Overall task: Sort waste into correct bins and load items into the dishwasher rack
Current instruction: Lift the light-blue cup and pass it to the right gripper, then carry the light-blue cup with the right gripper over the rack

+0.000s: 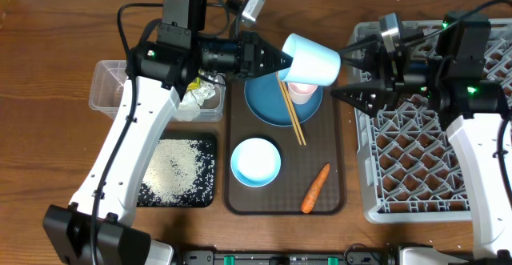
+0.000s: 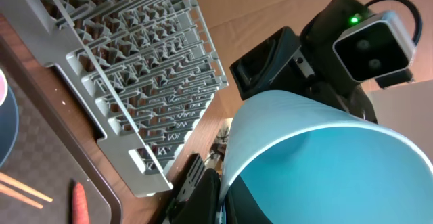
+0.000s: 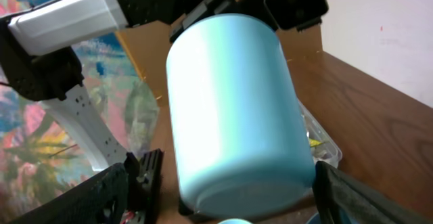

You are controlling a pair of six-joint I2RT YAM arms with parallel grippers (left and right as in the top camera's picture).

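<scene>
Clamping light blue cup (image 1: pixel 314 59): left tool (image 1: pixel 281 57) | sideways, base rightward | right tool (image 1: pixel 341 73) spread

The pale pink cup (image 1: pixel 302 94) was half hidden beneath the light blue cup (image 1: pixel 314 59). The dishwasher rack (image 1: pixel 408 165) was cut off at the overhead view's right edge and partly covered by the right arm (image 1: pixel 478 145). In the left wrist view, the carrot (image 2: pixel 80 204) was clipped by the bottom edge.

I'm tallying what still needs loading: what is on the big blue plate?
A pale pink cup stands on the blue plate and chopsticks lie across it. The light blue cup, held above in the left pincer, covers part of the pink cup and plate rim.
</scene>
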